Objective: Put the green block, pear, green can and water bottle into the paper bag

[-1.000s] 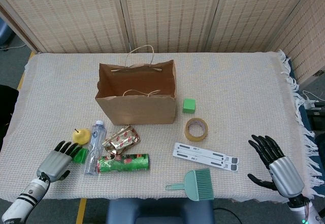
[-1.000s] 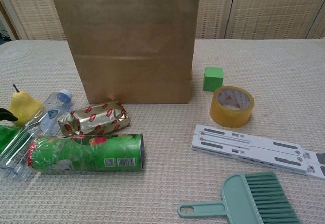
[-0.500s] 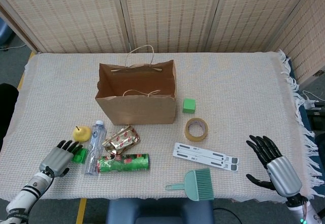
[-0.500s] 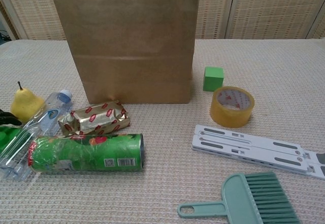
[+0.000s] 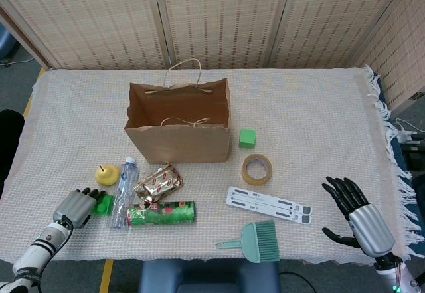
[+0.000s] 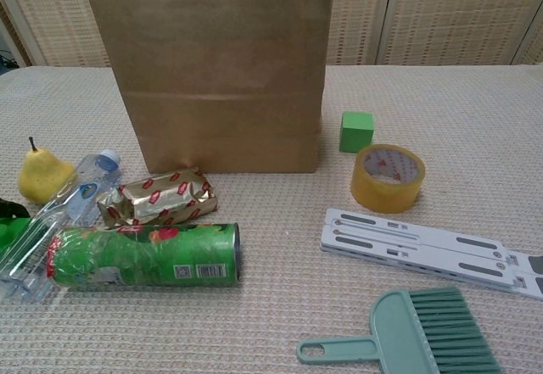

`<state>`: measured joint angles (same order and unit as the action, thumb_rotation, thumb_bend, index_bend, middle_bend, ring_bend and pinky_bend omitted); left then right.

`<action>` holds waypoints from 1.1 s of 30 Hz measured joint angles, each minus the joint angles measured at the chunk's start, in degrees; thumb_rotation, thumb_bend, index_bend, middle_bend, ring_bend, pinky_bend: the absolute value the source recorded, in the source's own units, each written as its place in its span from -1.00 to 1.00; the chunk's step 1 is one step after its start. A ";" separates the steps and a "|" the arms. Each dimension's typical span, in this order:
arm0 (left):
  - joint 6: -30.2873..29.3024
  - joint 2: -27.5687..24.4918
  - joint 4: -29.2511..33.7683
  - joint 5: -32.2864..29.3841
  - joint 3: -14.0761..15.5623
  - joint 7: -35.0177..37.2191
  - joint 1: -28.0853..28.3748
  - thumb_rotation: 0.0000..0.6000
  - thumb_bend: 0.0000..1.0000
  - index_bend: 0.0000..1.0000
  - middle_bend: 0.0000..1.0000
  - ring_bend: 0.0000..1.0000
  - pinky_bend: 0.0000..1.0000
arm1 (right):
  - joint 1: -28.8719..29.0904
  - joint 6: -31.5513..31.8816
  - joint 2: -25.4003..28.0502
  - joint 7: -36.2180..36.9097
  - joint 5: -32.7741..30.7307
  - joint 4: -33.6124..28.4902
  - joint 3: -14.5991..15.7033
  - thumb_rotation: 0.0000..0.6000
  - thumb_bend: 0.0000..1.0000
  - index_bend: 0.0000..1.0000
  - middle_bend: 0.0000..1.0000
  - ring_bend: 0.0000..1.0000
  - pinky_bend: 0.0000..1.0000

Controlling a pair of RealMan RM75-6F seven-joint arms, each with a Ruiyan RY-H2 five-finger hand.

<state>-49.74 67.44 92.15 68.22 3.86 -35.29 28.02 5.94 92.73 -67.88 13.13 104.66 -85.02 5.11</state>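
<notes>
L hand (image 5: 75,206) low at near-left bench edge, fingers curled loosely, tips at a small green object (image 5: 103,204) just beside it; can't tell if touching or gripping it, state unclear. In chest view only a dark fingertip shows at left margin. R hand (image 5: 357,212) at near-right corner, palm down-ish, fingers spread apart, holding nothing, well apart from all items. Just beyond L hand: pear (image 5: 107,173) upright, stem up, beside bottle (image 5: 122,192), which lies cap toward the bag. Bottle's lower part touches green can (image 5: 162,212), lying on its side, wrapped in clear film. Gold foil pack (image 5: 159,181) sits between bottle cap end and can, touching can. Bag (image 5: 178,141) stands upright at bench (image 5: 312,107) centre, mouth open, handles up; inside looks bare in head view. Green block (image 5: 247,137) just R of bag, on bench, apart from it. Tape roll (image 5: 256,169) near block, nearer side. White flat stand (image 5: 268,204) lies nearer still, then teal brush (image 5: 253,240) at near edge. Cloth covers bench, fringe on R side.
</notes>
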 measured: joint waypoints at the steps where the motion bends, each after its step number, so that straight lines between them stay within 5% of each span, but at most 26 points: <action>1: -0.57 -0.07 -0.01 0.46 0.01 0.32 -0.09 1.00 0.09 0.11 0.11 0.09 0.33 | 0.01 -0.02 0.02 0.05 -0.04 -0.01 -0.01 1.00 -0.86 -1.00 -1.00 -1.00 -0.95; 10: -5.56 -5.37 3.09 0.74 -1.96 4.49 -0.82 1.00 0.10 0.22 0.21 0.17 0.37 | 0.03 0.00 0.22 0.44 0.00 0.05 0.07 1.00 -0.86 -1.00 -1.00 -1.00 -0.95; 16: -11.46 -8.18 4.63 -1.93 -6.46 9.74 -1.93 1.00 0.10 0.22 0.22 0.17 0.38 | -0.02 0.10 0.25 0.34 0.05 -0.05 0.09 1.00 -0.86 -1.00 -1.00 -1.00 -0.95; 22: -19.62 -8.17 9.26 -8.59 -15.66 20.20 -3.39 1.00 0.10 0.22 0.22 0.17 0.37 | 0.05 -0.16 0.13 0.00 0.08 -0.08 0.13 1.00 -0.86 -1.00 -1.00 -1.00 -0.95; 27: -21.78 -8.42 19.48 -18.44 -26.72 32.20 -2.92 1.00 0.10 0.23 0.22 0.17 0.37 | 0.13 -0.32 0.05 -0.28 0.30 -0.18 0.22 1.00 -0.86 -1.00 -1.00 -1.00 -0.95; 33: -21.79 -7.22 25.02 -28.49 -34.45 32.82 3.93 1.00 0.10 0.23 0.22 0.17 0.36 | 0.25 -0.68 0.16 -0.25 0.33 -0.34 0.38 1.00 -0.86 -1.00 -1.00 -1.00 -0.95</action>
<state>-71.53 60.23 117.17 39.73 -30.59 -2.46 31.95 6.19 92.06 -67.72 12.89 104.99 -85.35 5.48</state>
